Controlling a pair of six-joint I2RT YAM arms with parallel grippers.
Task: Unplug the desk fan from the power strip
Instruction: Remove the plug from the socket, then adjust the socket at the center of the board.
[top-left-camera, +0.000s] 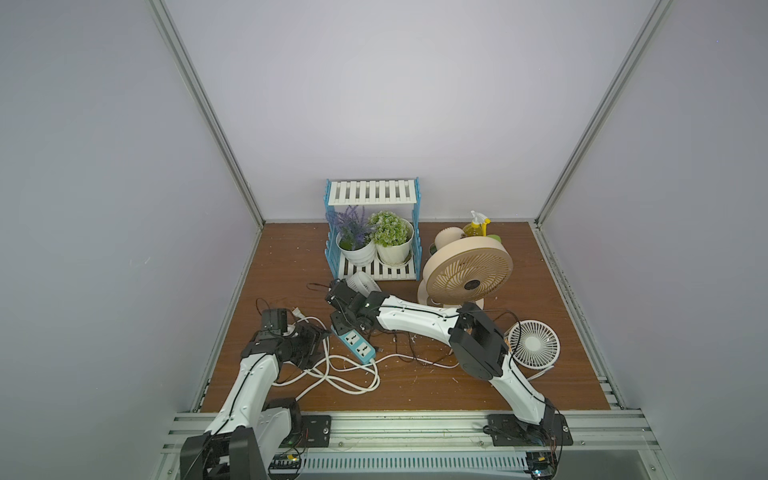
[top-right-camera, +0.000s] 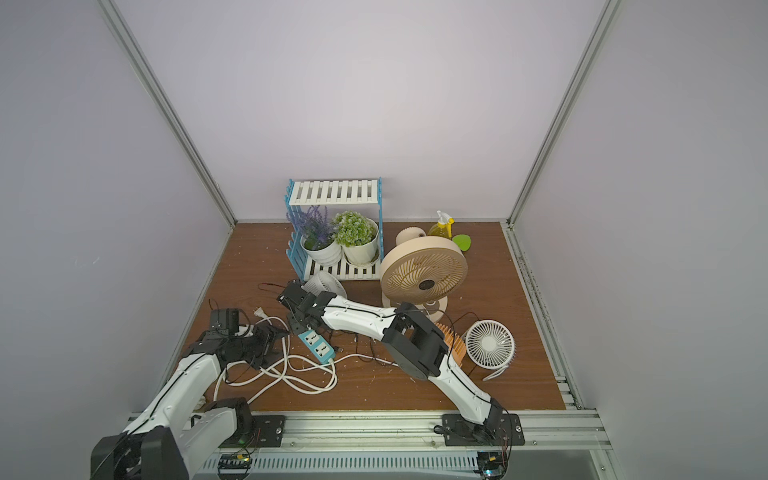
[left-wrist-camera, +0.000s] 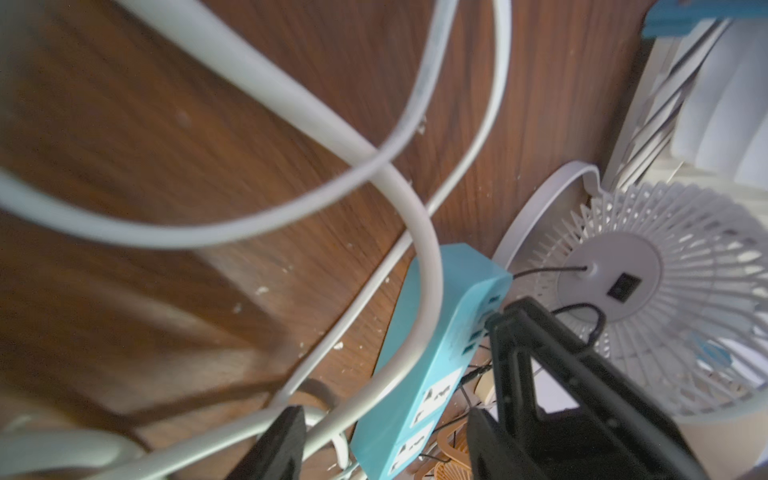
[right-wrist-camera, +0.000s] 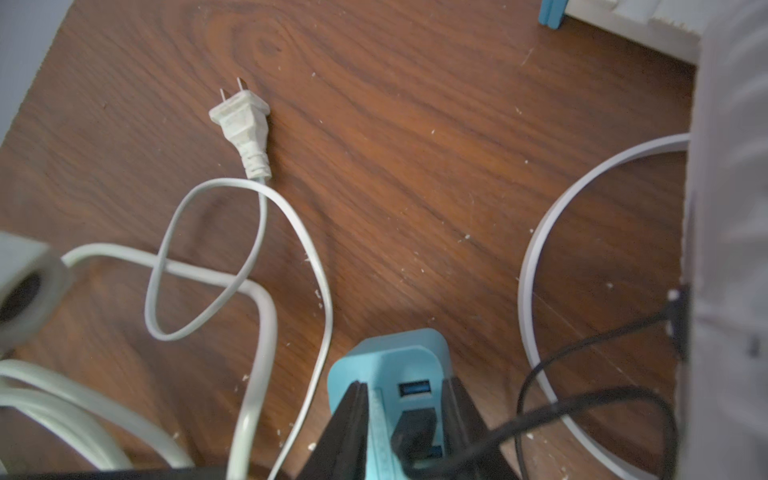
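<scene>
Straddling the strip's (right-wrist-camera: 386, 345) plug (right-wrist-camera: 413, 428), the right fingers (right-wrist-camera: 349, 424) stand narrow but unclamped — poised to pull. The left fingers (left-wrist-camera: 286, 440) gape wide facing the strip, likely to brace it.

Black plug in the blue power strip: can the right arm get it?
Probably yes. The right gripper straddles the black USB plug at the end of the power strip, jaws on either side, nothing else between them.

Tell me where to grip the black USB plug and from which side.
Grip the black USB plug by its two sides, coming straight down onto the power strip. It stands out of the port face, so a pull along that line should free it.
</scene>
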